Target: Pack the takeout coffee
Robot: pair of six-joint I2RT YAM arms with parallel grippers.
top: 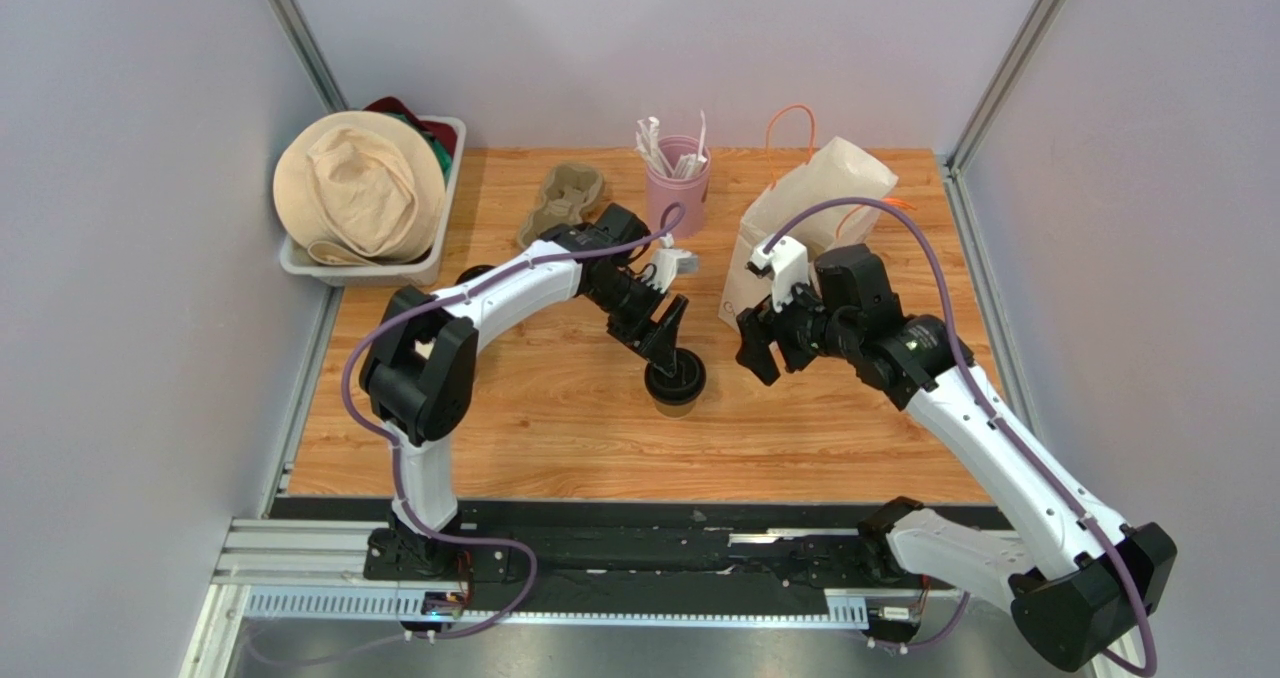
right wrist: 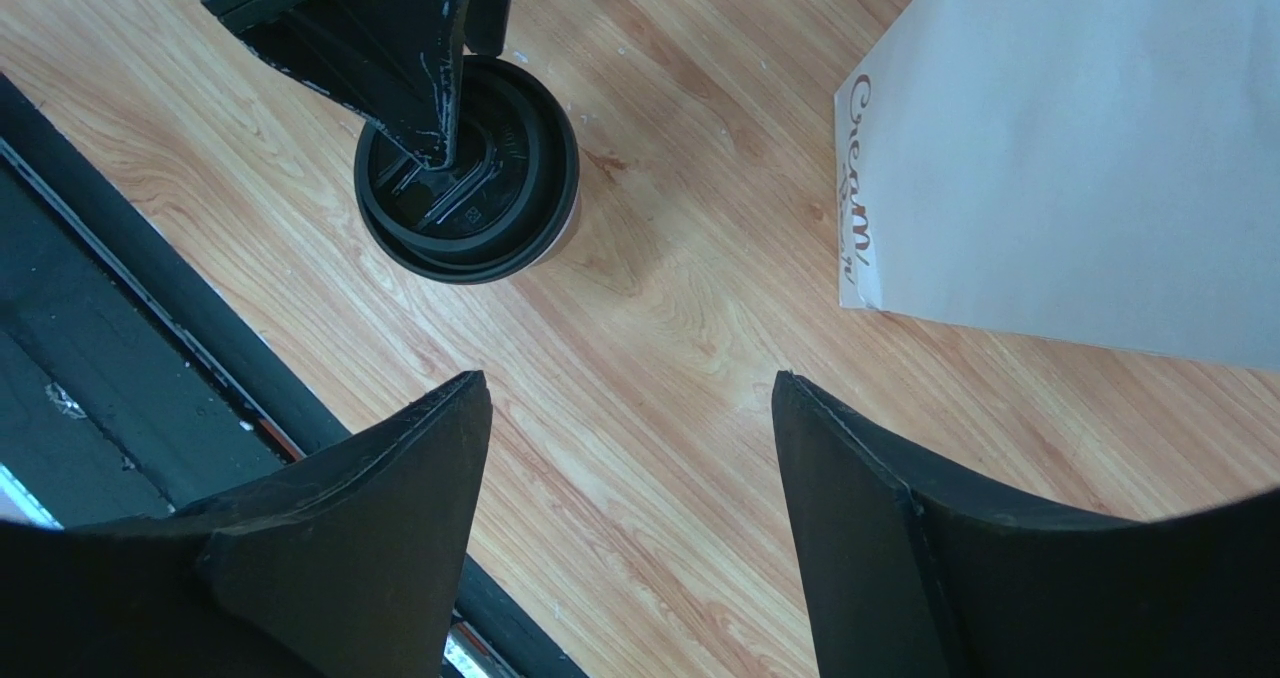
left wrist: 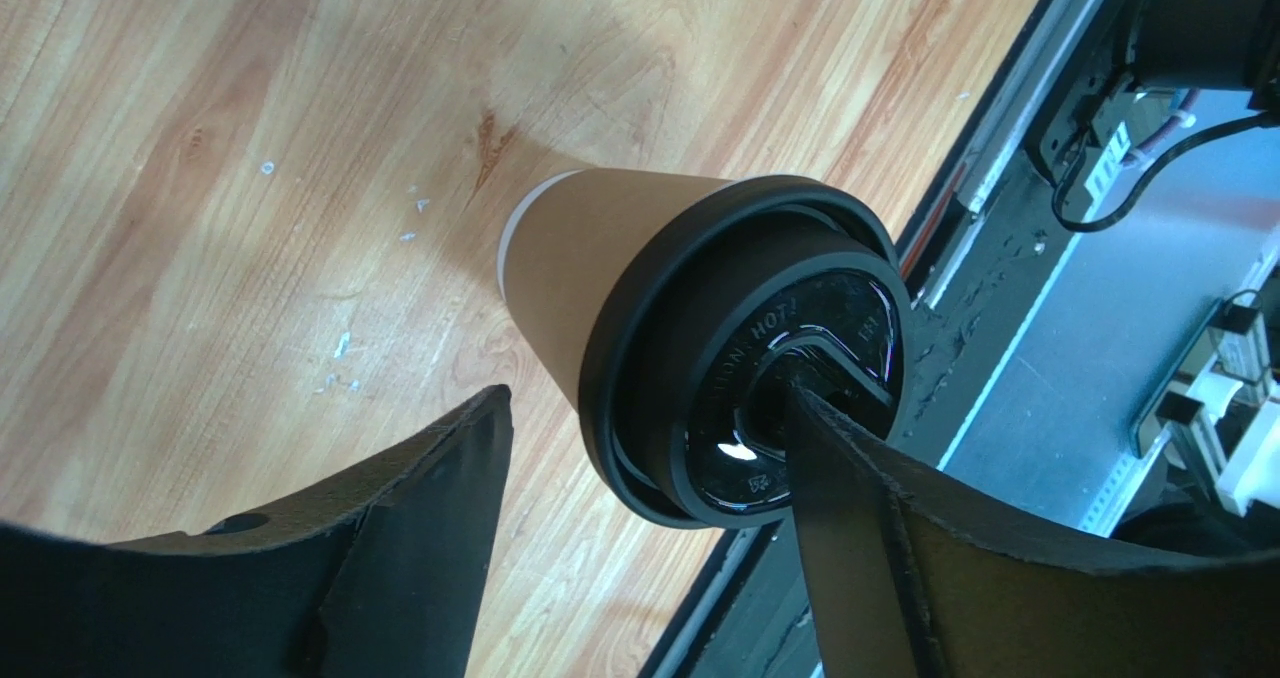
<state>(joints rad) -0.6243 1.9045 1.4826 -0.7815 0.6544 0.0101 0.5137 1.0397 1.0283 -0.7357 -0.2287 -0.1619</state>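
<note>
Closest to us are the left gripper's (left wrist: 646, 401) two black fingers (left wrist: 406, 543), spread wide with the cup (left wrist: 579, 266) between them. One finger is clear of the brown wall. The other lies across the black lid (left wrist: 699, 318), and we think its tip touches the lid's top, though the angle leaves that unsure. Nothing is clamped.

The cup stands upright on the wooden table (left wrist: 211, 183), base down and lid up, its long axis vertical. It is near the middle of the table, between the two grippers. On the lid we can read "HOT!" in raised letters; the word before it is mostly hidden.

The right gripper (right wrist: 631, 386) hangs over the wood near the cup, jaws wide apart and holding nothing. Near it stands a white paper bag (right wrist: 1082, 138) with brown script along its edge that starts "Cream"; the rest we cannot make out.
</note>
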